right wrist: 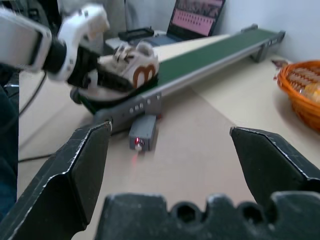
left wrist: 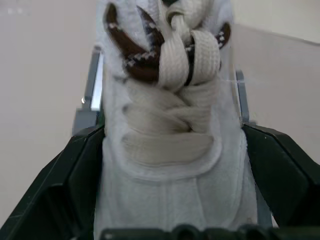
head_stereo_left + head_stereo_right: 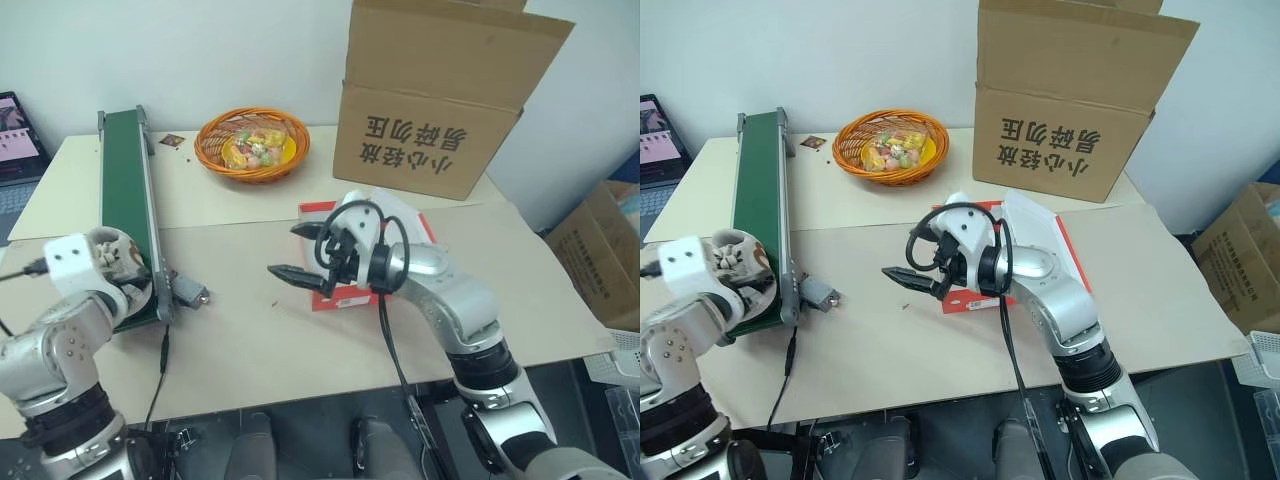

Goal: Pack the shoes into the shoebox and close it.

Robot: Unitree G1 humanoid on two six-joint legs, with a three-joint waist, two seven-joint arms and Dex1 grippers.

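Off-white shoe sat at the near end of a green conveyor belt, between the left gripper's spread jaws, seemingly for pickup. Right gripper hovered with jaws apart before the red shoebox on the table. Nearby stood a snack basket, brown carton and laptop. That hovering arm partly screened the box.

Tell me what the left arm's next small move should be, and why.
Probably close the left gripper on the shoe: its black fingers stand open on either side of it at the green conveyor's near end, and the red shoebox waits across the table.
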